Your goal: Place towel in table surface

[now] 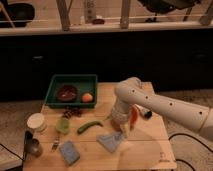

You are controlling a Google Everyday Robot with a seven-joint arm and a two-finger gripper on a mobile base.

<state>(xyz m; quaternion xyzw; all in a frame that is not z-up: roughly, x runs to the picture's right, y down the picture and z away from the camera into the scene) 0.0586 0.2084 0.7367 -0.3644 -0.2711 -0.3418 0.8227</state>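
Observation:
A small grey-blue towel (111, 141) lies crumpled on the wooden table (150, 150), near its front middle. My gripper (123, 128) hangs from the white arm (165, 105) just right of and above the towel, close to its upper right corner. An orange object (133, 116) shows beside the wrist. The gripper does not touch the towel.
A green bin (71, 90) at the back left holds a dark bowl (66, 92) and an orange fruit (87, 97). On the table lie a green pepper (89, 126), grapes (71, 112), a white cup (36, 121), a blue sponge (69, 152), a metal cup (33, 147) and a fork (55, 145).

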